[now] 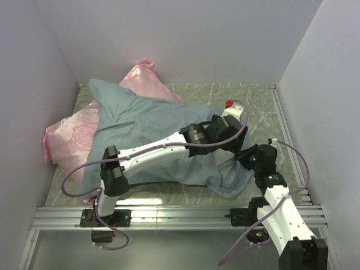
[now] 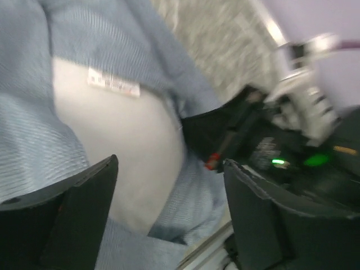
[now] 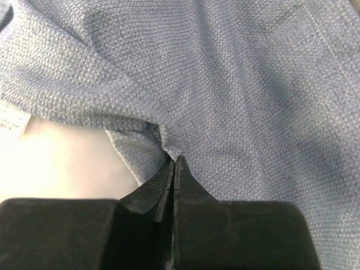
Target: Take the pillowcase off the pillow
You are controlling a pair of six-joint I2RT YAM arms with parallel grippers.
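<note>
Where pillowcase parts, white pillow exposed, small label, print unreadable

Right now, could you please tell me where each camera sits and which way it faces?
Top external: above and behind the bases, looking down on the table, left arm, right arm, pillowcase and pink pillow.
Left wrist: on the left gripper, open, facing the white pillow at the pillowcase mouth.
Right wrist: on the right gripper, shut on pillowcase fabric.
Shared: both wrist views show the pillow's label.
</note>
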